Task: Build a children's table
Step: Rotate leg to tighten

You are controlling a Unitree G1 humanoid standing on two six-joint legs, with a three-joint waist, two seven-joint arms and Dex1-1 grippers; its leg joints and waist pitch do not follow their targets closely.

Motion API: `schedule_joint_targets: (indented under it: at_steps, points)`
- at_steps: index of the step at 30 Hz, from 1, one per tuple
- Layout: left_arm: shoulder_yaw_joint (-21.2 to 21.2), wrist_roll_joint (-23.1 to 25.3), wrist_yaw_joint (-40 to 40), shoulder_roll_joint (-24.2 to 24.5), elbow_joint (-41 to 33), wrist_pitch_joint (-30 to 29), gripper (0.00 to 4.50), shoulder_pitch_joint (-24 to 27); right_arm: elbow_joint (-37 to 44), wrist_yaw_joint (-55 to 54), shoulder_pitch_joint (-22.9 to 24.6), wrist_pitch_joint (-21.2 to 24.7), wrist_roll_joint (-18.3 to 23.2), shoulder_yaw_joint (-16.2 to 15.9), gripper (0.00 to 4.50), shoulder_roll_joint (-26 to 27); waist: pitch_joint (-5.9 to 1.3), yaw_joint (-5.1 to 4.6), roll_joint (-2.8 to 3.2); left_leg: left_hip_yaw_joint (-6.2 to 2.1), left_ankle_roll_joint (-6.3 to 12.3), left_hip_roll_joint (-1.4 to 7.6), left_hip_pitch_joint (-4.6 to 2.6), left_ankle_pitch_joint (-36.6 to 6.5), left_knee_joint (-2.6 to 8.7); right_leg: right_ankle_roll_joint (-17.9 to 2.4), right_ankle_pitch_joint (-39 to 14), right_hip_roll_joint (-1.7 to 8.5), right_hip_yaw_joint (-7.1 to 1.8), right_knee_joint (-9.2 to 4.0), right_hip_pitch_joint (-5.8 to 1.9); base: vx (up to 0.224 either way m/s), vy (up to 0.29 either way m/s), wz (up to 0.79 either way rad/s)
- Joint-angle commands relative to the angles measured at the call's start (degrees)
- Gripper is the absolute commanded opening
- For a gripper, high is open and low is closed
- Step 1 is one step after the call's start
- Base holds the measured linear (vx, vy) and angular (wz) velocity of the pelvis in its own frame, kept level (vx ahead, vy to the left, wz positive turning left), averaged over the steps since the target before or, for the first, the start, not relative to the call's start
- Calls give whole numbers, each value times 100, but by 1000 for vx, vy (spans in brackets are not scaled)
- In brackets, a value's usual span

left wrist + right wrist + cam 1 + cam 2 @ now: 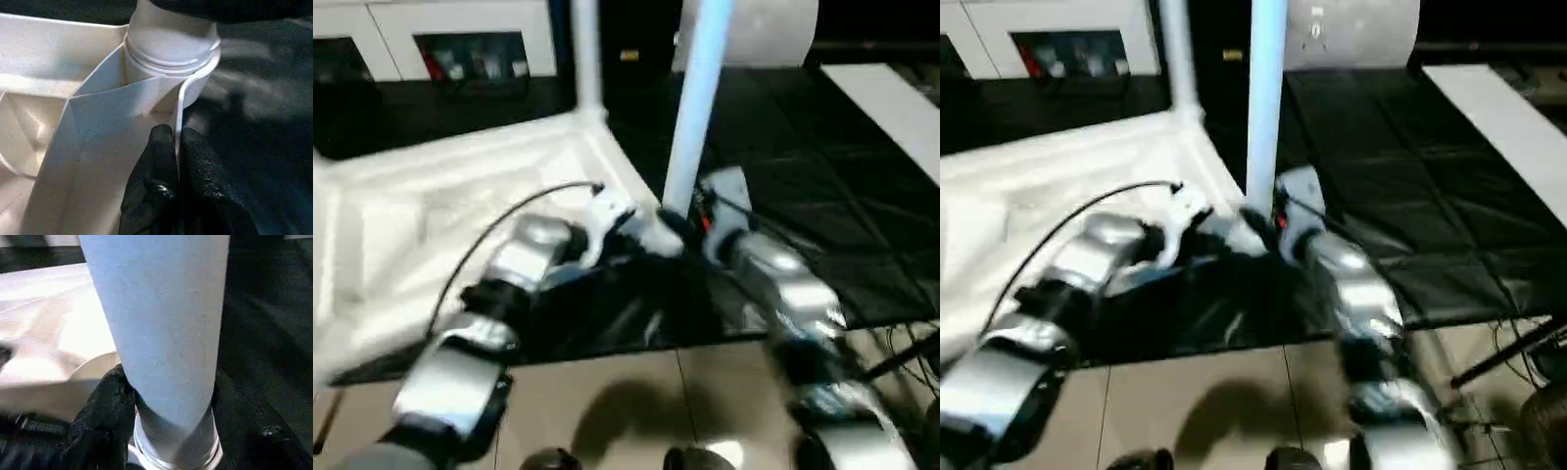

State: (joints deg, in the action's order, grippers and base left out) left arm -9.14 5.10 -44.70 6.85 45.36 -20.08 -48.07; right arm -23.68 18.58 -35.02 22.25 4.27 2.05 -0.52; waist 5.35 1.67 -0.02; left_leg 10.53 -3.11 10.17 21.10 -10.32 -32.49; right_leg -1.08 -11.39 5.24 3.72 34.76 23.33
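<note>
The white tabletop [431, 225] lies underside up on a black mat. One white leg [587, 59] stands in its far corner socket. A second leg [695, 108] stands upright in the near right corner socket [168, 49]. My right gripper [680, 217] is shut around this leg just above the socket. In the right wrist view one black finger [102, 421] is at the left of the leg [156, 323]; the other finger is at its right. My left gripper [178, 147] is shut on the tabletop's thin rim wall [180, 105] right beside that socket.
White cabinets [460, 39] with dark openings stand at the back left. A white panel [891, 108] lies on the black mat [822, 225] at the right. Tiled floor [636, 392] runs along the near side, with cables [911, 352] at the right edge.
</note>
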Motion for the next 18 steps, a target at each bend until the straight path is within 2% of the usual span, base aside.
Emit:
schedule_joint_targets:
  at_steps: [1, 2, 4, 5, 9, 10, 11, 12, 14, 15, 17, 18]
  points:
    - [-58, -185, 344, -597, -13, 72, 0, -109, -278, 187, -34, 18, 135, -575, 251, 641, -351, 32, -46, -85, 480, 231, -16, -357, 323, -1500, -101, 323, -275, -375, -331, 0, 0, 0]
    - [-71, -150, 372, -599, -9, 91, 0, -112, -275, 160, -26, -2, 130, -549, 265, 678, -362, 33, -46, -82, 540, 231, -16, -301, 314, -1522, 46, 324, -279, -356, -340, 0, 0, 0]
    - [-97, -123, 348, -576, -8, 106, 0, -109, -240, 152, 3, 6, 145, -526, 275, 694, -365, 42, -48, -81, 781, 234, -18, -98, 298, -1604, 495, 318, -272, -321, -351, 0, 0, 0]
    - [-146, -85, 273, -495, 2, 113, 0, -90, -160, 146, 102, -74, 124, -516, 287, 655, -357, 50, -31, -81, 834, 241, -21, -150, 303, -1611, 413, 335, -268, -334, -349, 0, 0, 0]
    - [-191, -31, 227, -420, 6, 119, 0, -63, -73, 181, 200, -154, 119, -496, 321, 579, -335, 55, -28, -81, 739, 260, -40, -458, 330, -1548, -124, 342, -271, -394, -338, 0, 0, 0]
    - [-213, 0, 205, -383, 2, 135, 0, -46, -34, 206, 245, -189, 129, -467, 343, 527, -340, 62, -28, -81, 685, 264, -42, -468, 333, -1521, -131, 340, -279, -387, -339, 0, 0, 0]
    - [-233, 19, 160, -339, -13, 149, 0, -24, 40, 308, 302, -234, 158, -451, 343, 446, -345, 60, -31, -82, 677, 264, -44, -452, 333, -1530, -99, 339, -278, -382, -340, 0, 0, 0]
    - [-322, 84, -100, -168, -66, 265, 0, 56, 332, 689, 488, -358, 286, -381, 351, 134, -341, 66, -21, -84, 684, 262, -40, -448, 333, -1528, -69, 338, -277, -382, -342, 0, 0, 0]
    - [-348, 94, -191, -115, -87, 293, 0, 82, 434, 858, 545, -389, 349, -368, 367, 36, -346, 90, -26, -80, 773, 274, -43, -418, 319, -1510, 125, 340, -283, -366, -348, 0, 0, 0]
    - [-348, 94, -191, -115, -87, 293, 0, 82, 434, 858, 545, -389, 349, -368, 379, 36, -340, 80, -35, -87, 803, 267, -22, -376, 326, -1527, 160, 338, -271, -364, -358, 0, 0, 0]
    - [-459, 45, -683, 83, -276, 436, 0, 199, 816, 1561, 763, -470, 499, -422, 397, -447, -346, 98, -17, -81, 812, 272, -30, -390, 312, -1562, 159, 346, -275, -362, -363, 0, 0, 0]
    - [-556, 38, -987, 208, -379, 554, 0, 266, 945, 1983, 864, -526, 578, -454, 402, -729, -354, 100, -31, -80, 854, 273, -22, -341, 304, -1577, 273, 341, -273, -347, -377, 0, 0, 0]
